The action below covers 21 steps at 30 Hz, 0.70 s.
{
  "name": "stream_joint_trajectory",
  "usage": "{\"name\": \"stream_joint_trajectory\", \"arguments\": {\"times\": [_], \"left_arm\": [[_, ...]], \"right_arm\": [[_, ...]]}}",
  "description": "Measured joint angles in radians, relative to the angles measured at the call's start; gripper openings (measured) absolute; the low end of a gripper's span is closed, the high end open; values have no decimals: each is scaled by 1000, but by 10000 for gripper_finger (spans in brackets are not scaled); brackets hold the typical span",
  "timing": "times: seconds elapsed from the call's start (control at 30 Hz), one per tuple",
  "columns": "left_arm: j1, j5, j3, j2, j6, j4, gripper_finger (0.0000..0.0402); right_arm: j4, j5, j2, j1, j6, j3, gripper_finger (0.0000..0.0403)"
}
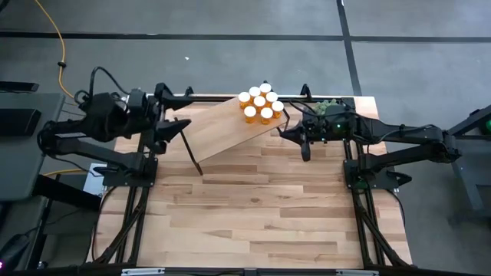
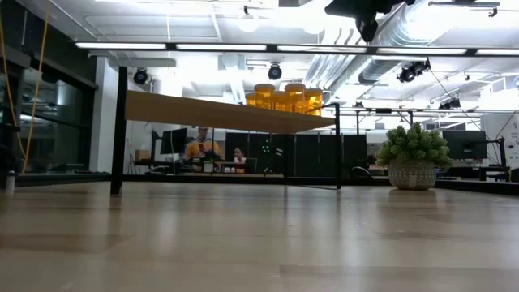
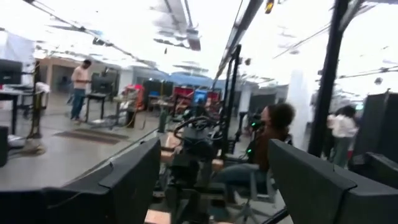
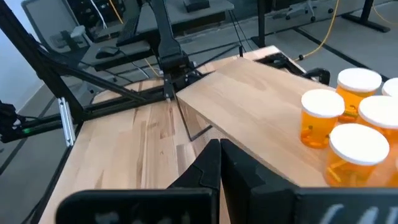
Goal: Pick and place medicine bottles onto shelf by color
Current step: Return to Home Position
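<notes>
Wooden tabletop spread beneath the shelf, whose right end carried the clustered medicine bottles. The right gripper, fingers pressed together and empty, hung just beside them. It should probably back off straight, clear of the caps. The left gripper hung spread at the shelf's other end.

Fuzzy green potted plant on wooden tabletop
</notes>
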Motion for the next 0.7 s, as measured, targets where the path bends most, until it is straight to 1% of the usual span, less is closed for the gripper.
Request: {"name": "stream_joint_trajectory", "arguments": {"times": [0.2,0.37,0.53,0.7], "left_arm": [[-56,14,-181,-128,-39,107,287],[-99,13,-300,-234,-45,173,287],[-117,14,-367,-324,-44,188,287],[-117,35,-399,-386,-37,191,287]], "right_arm": [[-87,1,0,0,2,0,0],[-82,4,0,0,32,0,0],[-59,4,0,0,45,0,0],[-59,4,0,0,56,0,0]]}}
